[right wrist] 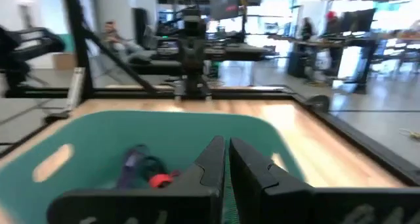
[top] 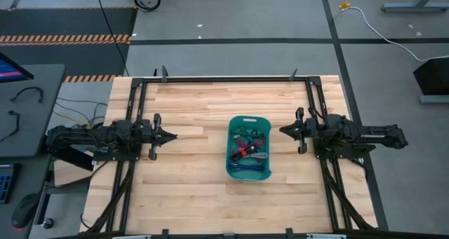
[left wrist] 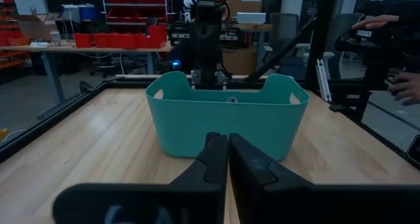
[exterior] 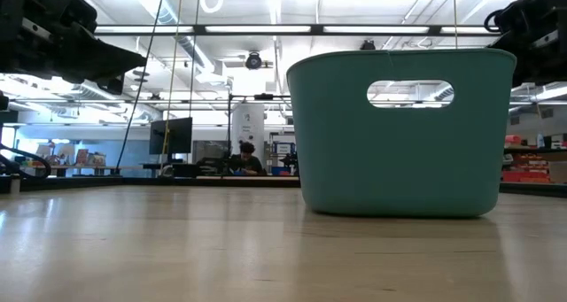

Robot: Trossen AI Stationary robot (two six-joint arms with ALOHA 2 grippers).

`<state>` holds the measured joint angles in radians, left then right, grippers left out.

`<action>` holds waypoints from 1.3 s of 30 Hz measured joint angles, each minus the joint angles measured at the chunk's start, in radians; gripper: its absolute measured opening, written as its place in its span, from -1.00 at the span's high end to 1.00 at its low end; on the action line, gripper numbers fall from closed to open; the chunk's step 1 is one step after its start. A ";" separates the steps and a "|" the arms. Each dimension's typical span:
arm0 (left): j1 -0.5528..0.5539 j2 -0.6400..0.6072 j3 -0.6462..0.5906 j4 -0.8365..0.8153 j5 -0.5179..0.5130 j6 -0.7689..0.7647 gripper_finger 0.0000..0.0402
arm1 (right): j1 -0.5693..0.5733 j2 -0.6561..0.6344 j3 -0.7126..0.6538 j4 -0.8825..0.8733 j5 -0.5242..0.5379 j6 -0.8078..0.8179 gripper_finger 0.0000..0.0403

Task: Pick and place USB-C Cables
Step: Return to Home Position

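A teal plastic basket (top: 248, 147) stands on the wooden table between my two arms; it also fills part of the low view (exterior: 403, 134). Inside it lie several coiled USB-C cables (top: 247, 149), red, teal and blue ones showing from above, and a purple and a red coil (right wrist: 146, 169) showing in the right wrist view. My left gripper (top: 173, 135) is shut and hovers left of the basket (left wrist: 226, 122), pointing at it. My right gripper (top: 282, 130) is shut and hovers by the basket's right rim, just outside the basket (right wrist: 151, 145).
Black frame rails (top: 224, 79) run along the table's far edge and down both sides. Bare wood lies on the near side and far side of the basket. A person sits in the room beyond the table (exterior: 245, 158), and a hand (left wrist: 405, 87) shows off the table's side.
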<state>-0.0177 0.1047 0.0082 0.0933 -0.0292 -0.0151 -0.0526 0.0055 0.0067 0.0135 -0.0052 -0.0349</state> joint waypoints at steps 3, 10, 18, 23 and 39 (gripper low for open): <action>0.000 0.000 0.000 0.000 0.000 0.000 0.90 | -0.001 0.000 0.000 0.006 0.023 -0.016 0.85; 0.000 0.000 0.000 0.000 0.000 0.000 0.84 | -0.001 0.005 0.000 0.022 0.013 -0.018 0.85; 0.000 0.000 0.000 0.000 0.000 0.000 0.88 | -0.001 0.005 0.000 0.021 0.013 -0.017 0.85; 0.000 0.000 0.000 0.000 0.000 0.000 0.89 | -0.001 0.005 0.000 0.021 0.013 -0.017 0.85; 0.000 0.000 0.000 0.000 0.000 0.000 0.88 | -0.001 0.005 0.000 0.021 0.012 -0.017 0.85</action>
<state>-0.0177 0.1047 0.0078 0.0930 -0.0292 -0.0151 -0.0536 0.0101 0.0067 0.0349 0.0071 -0.0521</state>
